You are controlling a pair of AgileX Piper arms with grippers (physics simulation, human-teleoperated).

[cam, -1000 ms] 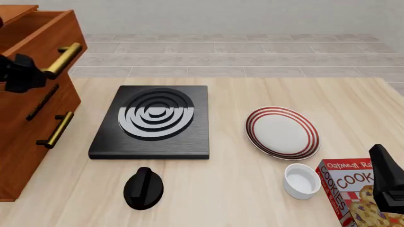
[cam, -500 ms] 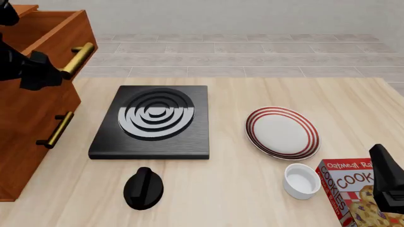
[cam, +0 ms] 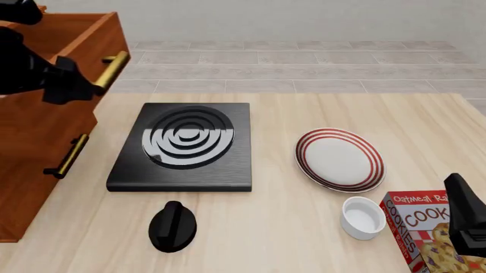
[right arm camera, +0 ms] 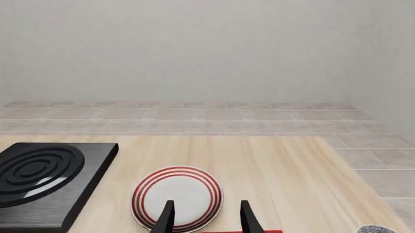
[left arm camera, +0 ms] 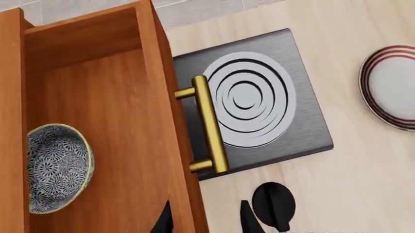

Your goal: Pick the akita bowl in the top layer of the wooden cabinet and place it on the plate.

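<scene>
Left tool (left arm camera: 202,221), fingers spread and empty, is straddling the open top layer's (left arm camera: 110,121) front, exposing the bowl (left arm camera: 57,167); right tool (right arm camera: 204,216) is idling spread.

The top layer (cam: 91,40) of the wooden cabinet (cam: 38,148) is drawn further out than a second ago — its brass handle (cam: 111,69) is carried rightward, and the left gripper (cam: 85,85) is shifted along with it.

sim kitchen, stove burner (cam: 184,142), plate (cam: 340,159), cookie box (cam: 425,230), tiled floor
</scene>
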